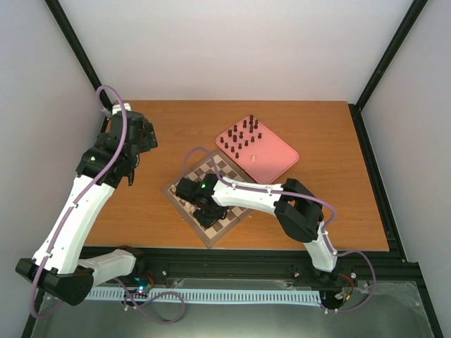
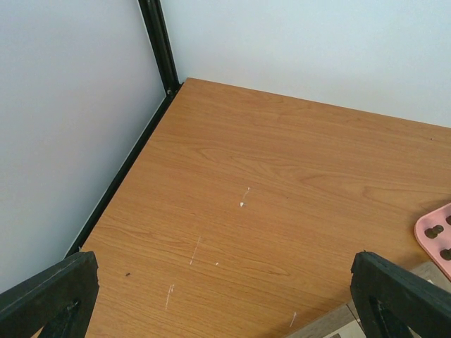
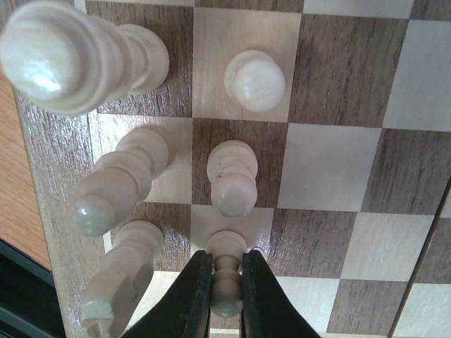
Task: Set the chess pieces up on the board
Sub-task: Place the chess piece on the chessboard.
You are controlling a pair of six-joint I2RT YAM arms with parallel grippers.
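Observation:
The board [image 1: 227, 171] lies at mid-table, turned diagonally. My right gripper [image 3: 227, 285] is shut on a cream pawn [image 3: 227, 248] that stands on a light square near the board's edge; from above the same gripper [image 1: 204, 210] covers the board's near-left part. Around it stand several more cream pieces, such as a pawn [image 3: 232, 184] and a tall piece [image 3: 65, 55]. Dark pieces [image 1: 243, 132] stand on the pink tray [image 1: 280, 163], along with one cream piece [image 1: 251, 158]. My left gripper [image 2: 225, 303] is open over bare table, its fingers [image 2: 49, 292] wide apart.
The pink tray [image 2: 437, 236] touches the board's far-right side. A corner of the board [image 2: 338, 324] shows in the left wrist view. Black frame posts [image 2: 158, 42] and white walls bound the table on the left, back and right.

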